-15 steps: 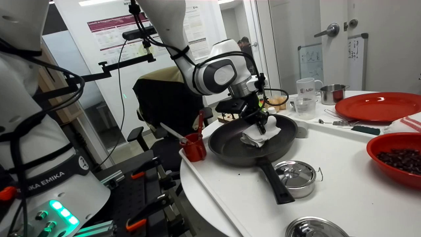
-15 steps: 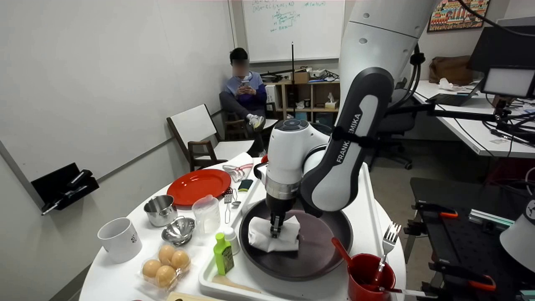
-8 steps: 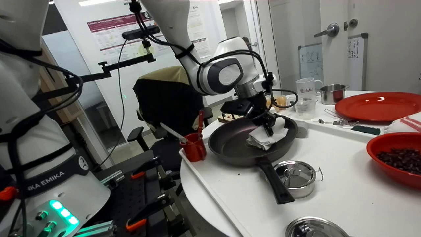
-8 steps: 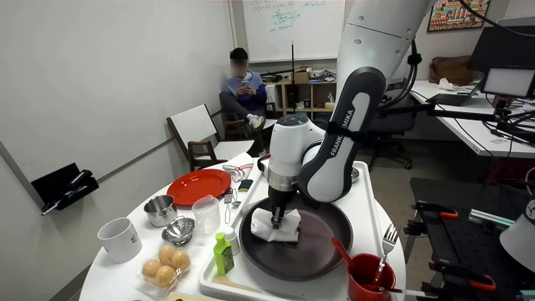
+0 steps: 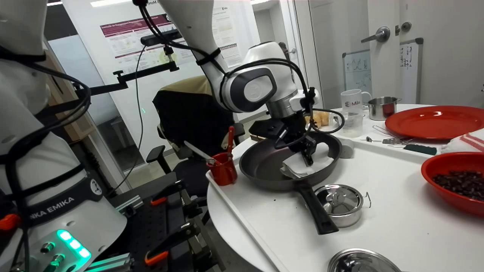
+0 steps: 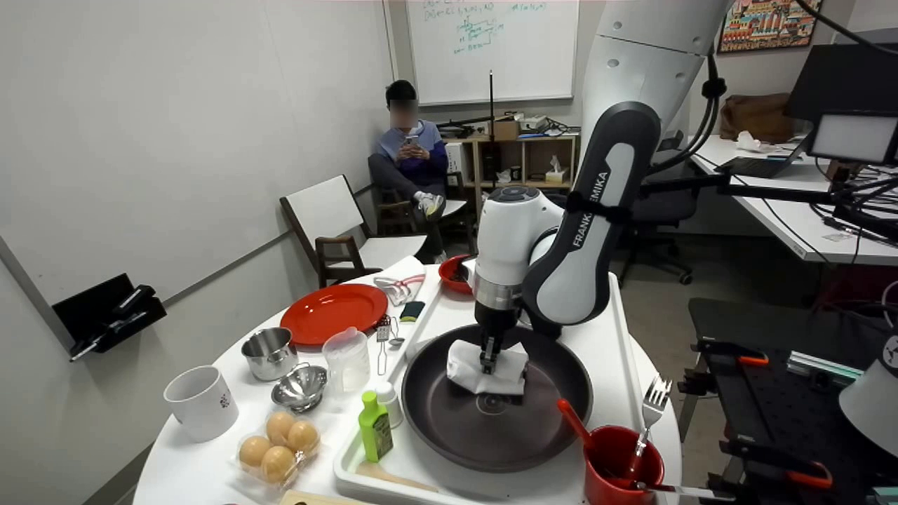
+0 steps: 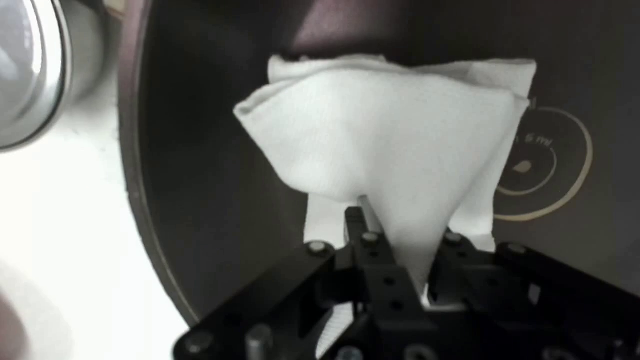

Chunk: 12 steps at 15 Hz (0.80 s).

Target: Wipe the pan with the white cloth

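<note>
The pincer [image 6: 488,361] is pointing down into the pan [image 6: 533,428] and gripping a fold of the white cloth [image 7: 380,120], which is lying bunched there, just beside the printed rings [image 7: 553,167]. The pan is resting on a white tray [image 5: 280,223], its handle [image 5: 315,209] reaching past a small steel pot [image 5: 348,207].

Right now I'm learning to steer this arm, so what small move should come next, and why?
I'd probably slide the cloth gently toward the red cup: the gripper holds the cloth, which covers only part of the pan, and the pan's surface on that side lies uncovered.
</note>
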Tool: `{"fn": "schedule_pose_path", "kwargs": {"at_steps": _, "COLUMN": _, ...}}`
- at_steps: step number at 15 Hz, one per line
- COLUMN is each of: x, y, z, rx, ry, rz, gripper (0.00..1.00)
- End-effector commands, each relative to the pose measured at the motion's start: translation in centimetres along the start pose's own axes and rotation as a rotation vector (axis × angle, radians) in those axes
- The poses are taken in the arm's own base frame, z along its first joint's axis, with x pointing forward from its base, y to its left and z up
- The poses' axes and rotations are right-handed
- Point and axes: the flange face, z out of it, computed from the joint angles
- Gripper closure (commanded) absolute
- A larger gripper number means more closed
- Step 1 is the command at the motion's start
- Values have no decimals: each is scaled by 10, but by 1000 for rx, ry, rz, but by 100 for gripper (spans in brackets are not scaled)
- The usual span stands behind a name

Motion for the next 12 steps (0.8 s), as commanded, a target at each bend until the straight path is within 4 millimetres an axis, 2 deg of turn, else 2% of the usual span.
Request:
{"fn": "schedule_pose_path", "kwargs": {"at_steps": 1, "x": -43, "y": -25, "z": 5, "rx": 29, "ry": -52, "rz": -92, "gripper": 91}}
{"fn": "schedule_pose_path", "kwargs": {"at_steps": 6, "x": -64, "y": -66, "z": 0, "rx": 50, "ry": -36, "rz": -245, "gripper": 91}}
{"fn": "schedule_pose_path", "kwargs": {"at_steps": 12, "x": -70, "y": -116, "z": -3, "rx": 75, "ry": -25, "rz": -355, "gripper": 91}}
